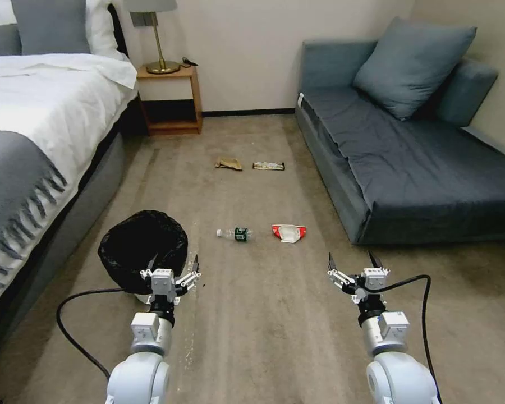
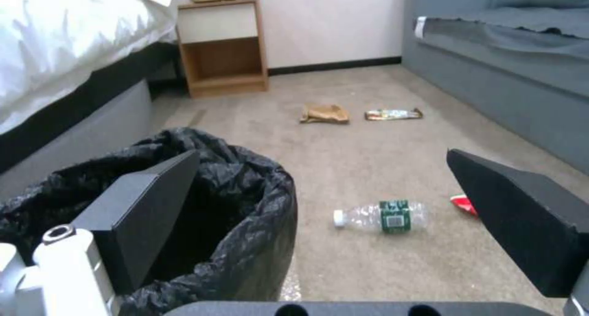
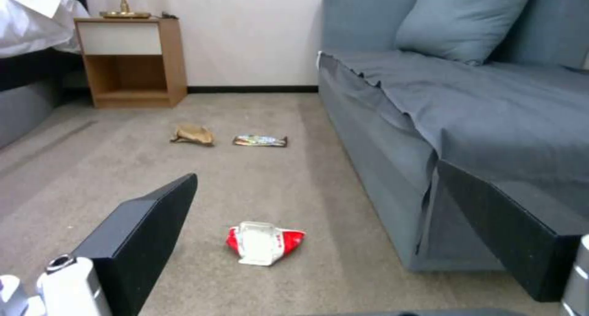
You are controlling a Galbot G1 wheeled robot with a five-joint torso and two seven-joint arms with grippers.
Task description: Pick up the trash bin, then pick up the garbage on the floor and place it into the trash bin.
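The trash bin (image 1: 143, 247), white with a crinkly black bag over its rim, stands on the carpet at front left. My left gripper (image 1: 173, 262) is open at its near right rim. In the left wrist view one finger (image 2: 144, 201) hangs over the bin (image 2: 251, 215) opening and the other is outside it. The garbage lies ahead: a clear bottle (image 1: 235, 233) with a green label, a red-and-white packet (image 1: 289, 232), and farther off a tan wrapper (image 1: 229, 164) and a dark-and-gold bar wrapper (image 1: 268, 165). My right gripper (image 1: 350, 257) is open and empty, short of the packet (image 3: 264, 241).
A bed (image 1: 33, 140) runs along the left and a blue-grey sofa (image 1: 409, 168) along the right. A wooden nightstand (image 1: 171, 101) with a lamp stands at the far wall. Open carpet lies between bed and sofa.
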